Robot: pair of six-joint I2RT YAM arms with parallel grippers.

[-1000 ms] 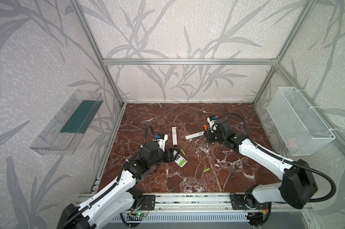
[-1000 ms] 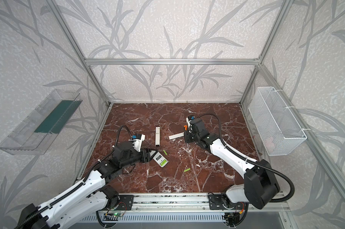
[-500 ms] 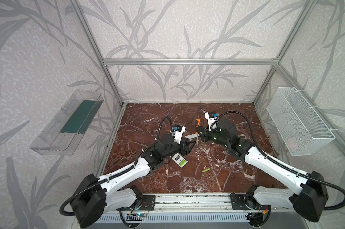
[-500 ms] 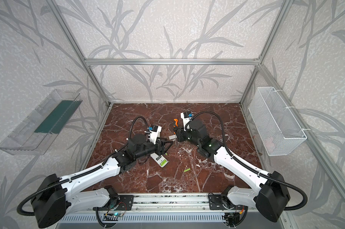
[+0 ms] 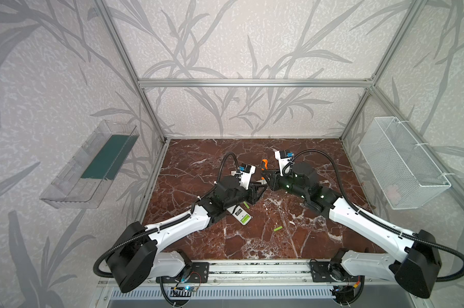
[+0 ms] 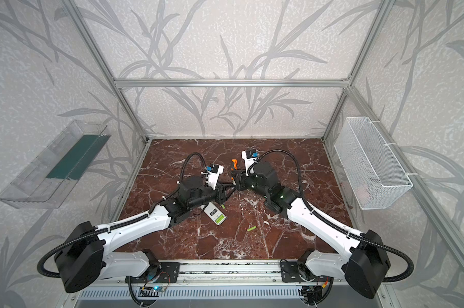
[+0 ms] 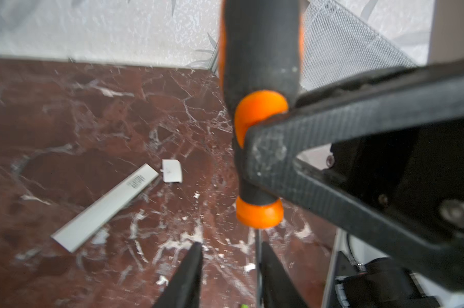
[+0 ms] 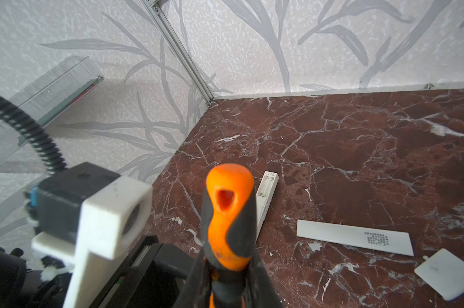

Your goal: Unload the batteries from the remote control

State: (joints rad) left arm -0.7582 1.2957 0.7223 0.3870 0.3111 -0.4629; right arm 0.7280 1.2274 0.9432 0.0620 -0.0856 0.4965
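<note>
Over the middle of the marbled counter (image 5: 305,160) the left gripper (image 7: 230,256) and the right gripper (image 5: 266,178) have been brought nearly tip to tip, where a second ago they were held well apart. The right jaws are pressed onto the handle of the screwdriver (image 8: 228,213), which is kept upright. The left jaws have been narrowed but are left slightly spread, with the thin shaft between them, against one finger (image 7: 274,282). The remote (image 5: 237,212) is found just frontward of the left jaws, with two batteries (image 5: 244,219) seated in its open bay. A third battery (image 5: 246,205) lies beside it, untouched. A fourth battery (image 5: 278,228) lies nearer the front edge, well apart from both jaws.
</note>
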